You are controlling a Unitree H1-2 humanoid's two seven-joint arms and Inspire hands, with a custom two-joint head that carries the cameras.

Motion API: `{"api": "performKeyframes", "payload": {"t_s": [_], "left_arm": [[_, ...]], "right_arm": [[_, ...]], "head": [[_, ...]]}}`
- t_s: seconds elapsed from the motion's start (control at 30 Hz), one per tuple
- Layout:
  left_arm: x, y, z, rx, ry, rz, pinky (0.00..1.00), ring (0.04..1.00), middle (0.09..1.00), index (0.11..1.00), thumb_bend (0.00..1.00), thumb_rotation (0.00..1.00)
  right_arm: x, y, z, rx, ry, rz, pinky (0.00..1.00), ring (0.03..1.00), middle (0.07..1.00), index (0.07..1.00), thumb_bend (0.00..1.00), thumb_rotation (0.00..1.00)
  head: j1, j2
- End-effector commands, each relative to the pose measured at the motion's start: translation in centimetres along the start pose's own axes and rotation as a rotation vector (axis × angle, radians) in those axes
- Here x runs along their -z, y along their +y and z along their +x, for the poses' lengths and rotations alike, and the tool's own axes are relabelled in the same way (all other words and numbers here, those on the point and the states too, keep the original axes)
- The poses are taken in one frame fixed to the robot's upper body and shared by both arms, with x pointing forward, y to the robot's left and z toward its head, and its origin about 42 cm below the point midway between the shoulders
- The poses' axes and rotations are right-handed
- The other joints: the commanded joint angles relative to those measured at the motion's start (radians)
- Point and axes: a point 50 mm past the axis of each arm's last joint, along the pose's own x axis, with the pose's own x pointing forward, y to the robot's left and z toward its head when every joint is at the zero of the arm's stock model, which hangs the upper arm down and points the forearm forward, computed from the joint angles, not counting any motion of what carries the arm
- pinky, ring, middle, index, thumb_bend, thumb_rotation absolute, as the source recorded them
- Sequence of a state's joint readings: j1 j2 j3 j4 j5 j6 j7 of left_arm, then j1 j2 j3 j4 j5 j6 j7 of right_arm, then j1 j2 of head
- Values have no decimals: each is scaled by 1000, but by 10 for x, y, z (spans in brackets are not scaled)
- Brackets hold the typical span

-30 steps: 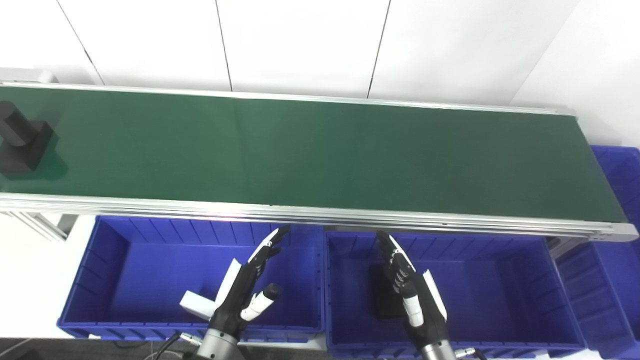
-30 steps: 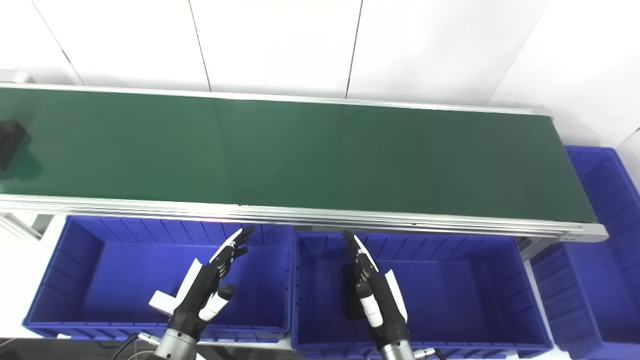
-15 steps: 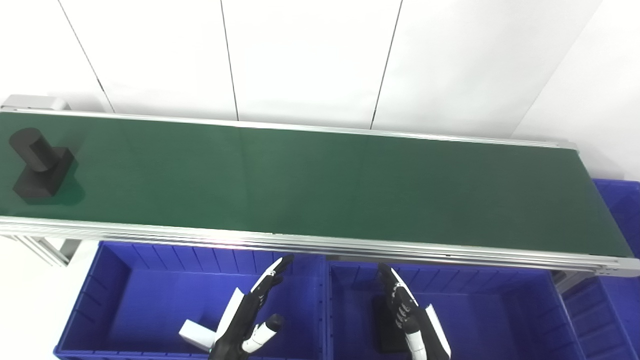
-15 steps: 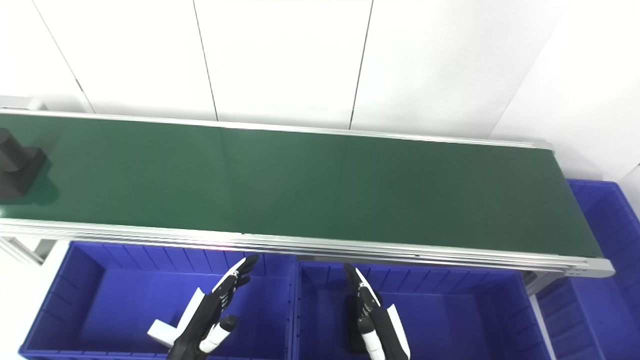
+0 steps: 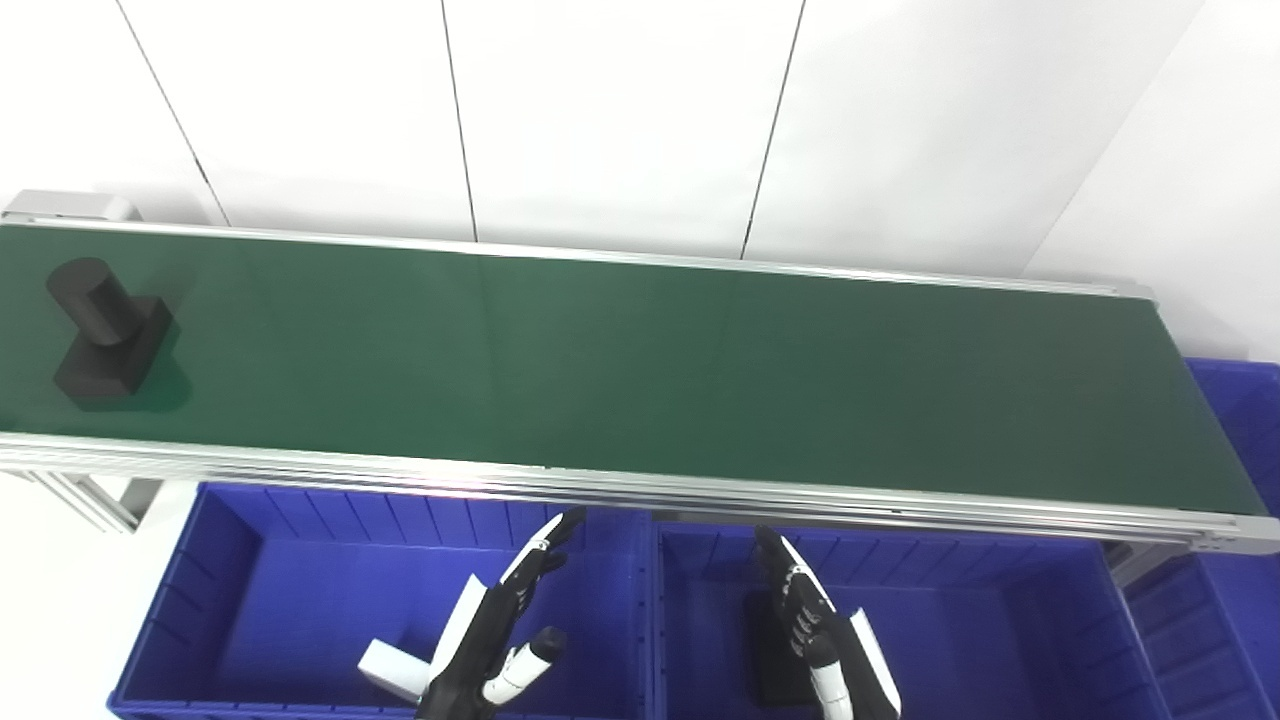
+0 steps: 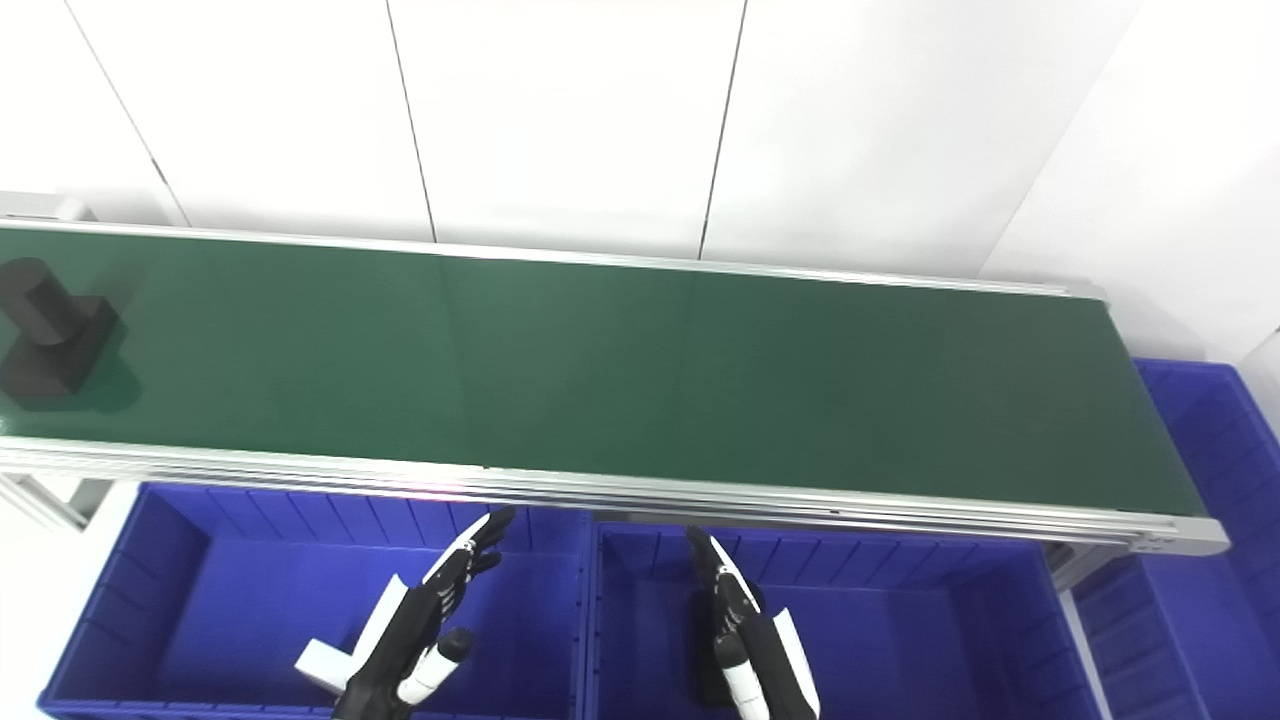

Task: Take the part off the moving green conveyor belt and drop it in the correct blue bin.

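A black part (image 5: 100, 330), a short cylinder rising at a tilt from a square block, sits on the green conveyor belt (image 5: 640, 360) at its far left end, closer to the near rail than the far one. The rest of the belt carries nothing.

Below the belt's near rail stand two blue bins side by side. The left bin (image 5: 250, 580) holds a white piece (image 5: 392, 668) near the middle of its front side. The right bin (image 5: 1000, 620) holds a dark block (image 5: 775, 650), partly hidden by the right robot hand. A third blue bin (image 5: 1235, 440) shows at the far right, past the belt's end.

The left robot hand (image 5: 495, 640) hangs over the left bin, palm turned inward, fingers apart and straight, holding nothing. The right robot hand (image 5: 825, 645) hangs over the right bin in the same way, fingers spread and empty. Both are well apart from the part and below the belt's level.

The step in hand looks like waiting: the pick has not begun. The next move likely calls for the left robot hand to rise over the near rail and meet the part. The dark block in the right bin suggests that bin may be its destination, though this is uncertain.
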State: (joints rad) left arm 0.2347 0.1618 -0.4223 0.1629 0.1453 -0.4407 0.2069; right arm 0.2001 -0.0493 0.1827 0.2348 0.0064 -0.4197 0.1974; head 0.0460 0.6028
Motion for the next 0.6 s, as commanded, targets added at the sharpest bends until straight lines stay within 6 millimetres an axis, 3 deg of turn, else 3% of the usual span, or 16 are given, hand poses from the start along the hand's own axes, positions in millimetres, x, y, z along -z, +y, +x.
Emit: {"api": "performKeyframes", "payload": {"t_s": [0.0,0.13,0.33,0.57], "left_arm": [[-9,3,5,-12,-60,-4,907,950,951,915,838,1000],[-9,4,6,-16,-60,1,915,952,953,915,843,1000],[-8,13,7,-14,-59,-6,960,967,961,932,843,1000],[-10,19,10,-13,-66,-22,929,964,962,932,841,1000]], "right_arm": [[-12,1,6,-4,-84,-7,998,978,972,948,850,1000],[-11,3,7,0,-83,-4,998,969,968,943,826,1000],[-12,9,14,0,-83,-37,978,968,963,935,821,1000],[-14,12,18,5,-94,-41,994,976,968,942,848,1000]], "head": [[1,-1],[-13,14],[-123,51],[-112,70]]}}
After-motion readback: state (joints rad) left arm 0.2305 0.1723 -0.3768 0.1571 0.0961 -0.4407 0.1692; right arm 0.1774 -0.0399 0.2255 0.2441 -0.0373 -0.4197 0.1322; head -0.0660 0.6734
